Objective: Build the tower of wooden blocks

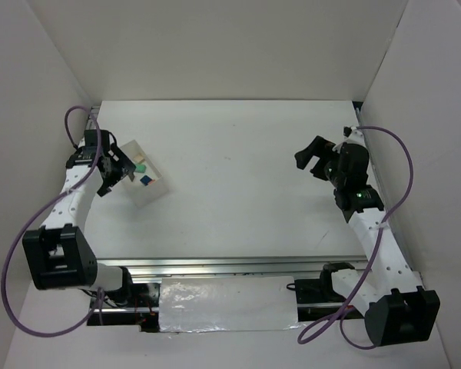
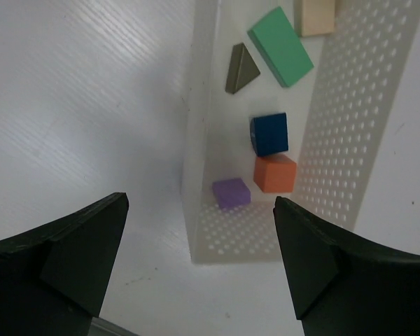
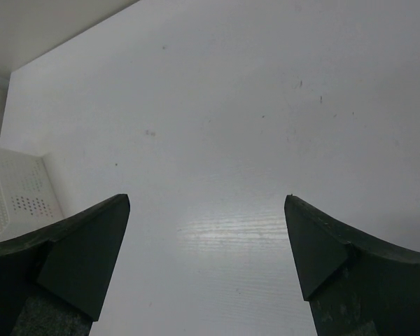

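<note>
Wood blocks (image 2: pixel 270 133), lying flat, strung along box (image 2: pixel 343 105)

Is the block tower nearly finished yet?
Not started. Nothing is stacked: the orange block, blue block, purple block and green block all lie loose inside the white box. Nothing is in hand: the left end effector hangs open over the box, and the right end effector is open over the table. All picking and stacking is left.

words: none I can read | numbers: none | signs: none | my views: all three checked
</note>
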`<control>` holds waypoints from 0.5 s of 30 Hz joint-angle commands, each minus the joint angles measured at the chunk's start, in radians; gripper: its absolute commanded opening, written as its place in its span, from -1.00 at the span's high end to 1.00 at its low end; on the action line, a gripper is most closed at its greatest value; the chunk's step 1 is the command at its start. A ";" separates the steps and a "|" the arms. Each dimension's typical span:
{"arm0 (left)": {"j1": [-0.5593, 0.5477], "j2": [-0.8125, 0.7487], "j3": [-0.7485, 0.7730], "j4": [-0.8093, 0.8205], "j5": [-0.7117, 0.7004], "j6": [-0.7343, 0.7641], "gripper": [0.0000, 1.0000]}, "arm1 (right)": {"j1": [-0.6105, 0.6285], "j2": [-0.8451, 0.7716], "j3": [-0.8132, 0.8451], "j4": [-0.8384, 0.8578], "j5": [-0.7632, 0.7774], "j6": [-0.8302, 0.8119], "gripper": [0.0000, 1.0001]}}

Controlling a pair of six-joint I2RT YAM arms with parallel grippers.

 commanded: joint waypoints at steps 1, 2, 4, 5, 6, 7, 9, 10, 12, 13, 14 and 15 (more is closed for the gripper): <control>0.011 0.102 0.097 0.080 -0.083 -0.025 -0.99 | 0.025 -0.011 0.028 0.031 0.009 -0.002 -0.99; 0.011 0.121 0.109 0.089 -0.085 -0.007 -0.99 | 0.030 -0.013 0.026 0.032 0.020 -0.005 -0.99; 0.018 0.177 0.134 0.098 -0.129 -0.008 -0.99 | 0.045 -0.016 0.031 0.021 0.062 -0.017 -0.99; 0.023 0.196 0.160 0.095 -0.140 -0.013 -0.99 | 0.048 -0.013 0.034 0.012 0.078 -0.023 -0.99; 0.029 0.213 0.170 0.095 -0.137 -0.008 -0.99 | 0.055 -0.011 0.033 0.006 0.113 -0.026 -0.98; 0.038 0.245 0.178 0.106 -0.122 -0.005 -0.99 | 0.061 -0.008 0.034 -0.001 0.124 -0.030 -0.98; 0.043 0.285 0.183 0.108 -0.103 0.009 -0.99 | 0.065 -0.002 0.031 -0.004 0.158 -0.033 -0.98; 0.042 0.291 0.180 0.109 -0.106 0.006 -0.99 | 0.067 -0.002 0.030 -0.005 0.165 -0.034 -0.97; 0.042 0.303 0.154 0.127 -0.094 0.009 -0.97 | 0.068 0.001 0.031 -0.005 0.173 -0.036 -0.97; 0.043 0.306 0.131 0.143 -0.077 0.012 -0.94 | 0.071 0.000 0.031 -0.005 0.176 -0.036 -0.97; 0.042 0.311 0.123 0.155 -0.076 0.013 -0.89 | 0.070 0.001 0.033 -0.007 0.179 -0.034 -0.97; 0.042 0.313 0.114 0.157 -0.076 0.012 -0.84 | 0.071 0.001 0.033 -0.007 0.182 -0.034 -0.97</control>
